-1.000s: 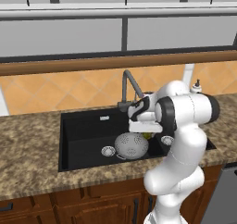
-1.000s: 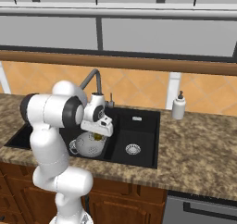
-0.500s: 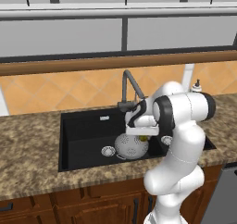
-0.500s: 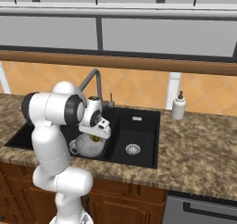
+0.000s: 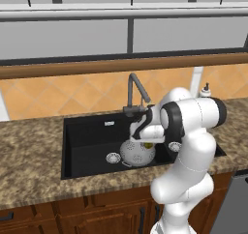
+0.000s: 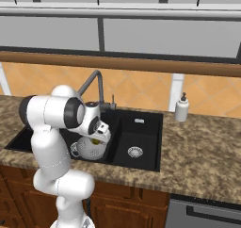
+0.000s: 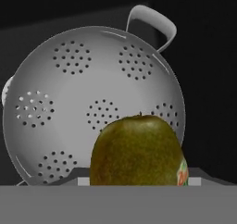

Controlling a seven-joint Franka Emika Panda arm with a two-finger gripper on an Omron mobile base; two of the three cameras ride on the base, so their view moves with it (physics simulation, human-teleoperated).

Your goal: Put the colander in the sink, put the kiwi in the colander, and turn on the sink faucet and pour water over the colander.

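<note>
Your gripper hangs low over the larger left basin of the sink, just above the colander. From the right base view you see the same: the gripper sits directly over the colander, with a spot of yellow-green at the hand.

Hand view: the kiwi stands big and close at the bottom, greenish-brown, with a small sticker on its right flank. The jaws are closed on it (the grey fingers show along the bottom edge, in front of the fruit's lower part). Behind the kiwi you look straight into the colander, its open bowl facing the camera, clusters of holes across the inside, one loop handle at the upper right and the edge of the other at the far left. The colander holds nothing yet; the kiwi is above it, not touching.

The colander rests on the basin floor, right of the round steel drain. The sink faucet stands at the back edge, spout bent forward above the arm's wrist. No water seen at the spout.

A white soap dispenser stands on the speckled counter, well to the right of the sink.
</note>
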